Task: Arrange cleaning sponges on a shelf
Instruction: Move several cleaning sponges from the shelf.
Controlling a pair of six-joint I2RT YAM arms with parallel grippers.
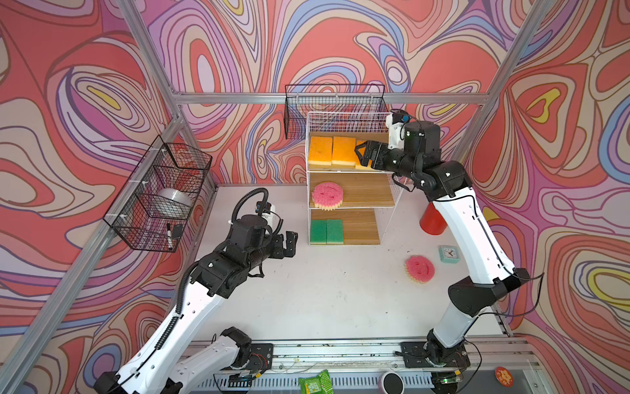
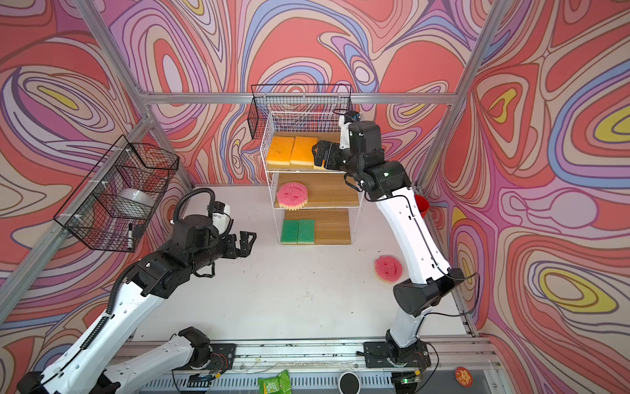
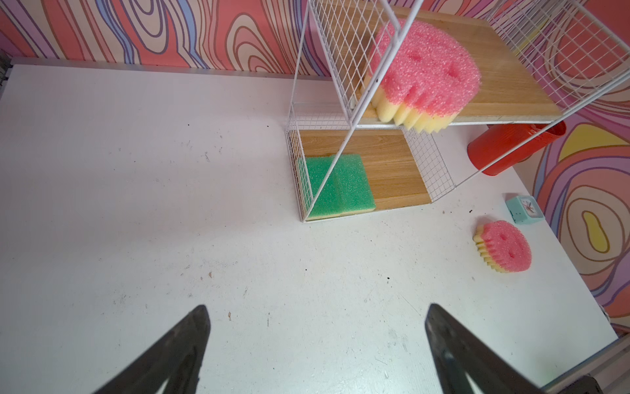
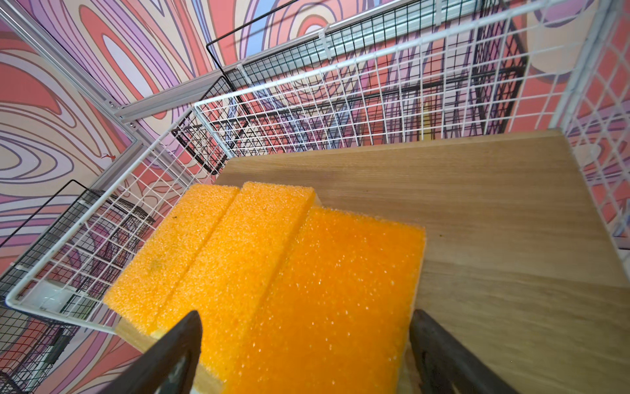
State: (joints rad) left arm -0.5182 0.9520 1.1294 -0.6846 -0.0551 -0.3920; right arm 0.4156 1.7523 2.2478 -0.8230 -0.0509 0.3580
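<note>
Closest in, the right end effector [image 4: 305,315]: fingers spread wide, and an orange-topped sponge [image 4: 341,279] lies squarely between them on the top board of the shelf [image 4: 494,204]. Whether the pads actually touch its edges, I can't tell. That sponge sits hard against two more orange sponges [image 1: 320,150], all in one row along the board's left half.

Down a level, a pink smiley sponge [image 1: 328,195] rests at the left of the middle board, its scalloped edge hanging over the front. On the bottom board, two green sponges [image 1: 318,232] lie side by side, touching, tucked into the left corner.

Out on the desk [image 1: 324,300], the left end effector [image 3: 317,307] hangs over bare surface, jaws wide, nothing in them, well apart from every sponge. And one left out: a second pink smiley sponge [image 1: 419,269] lies on the desk beside the right arm, near the mint-green clock [image 1: 449,254], far below the right end effector.
</note>
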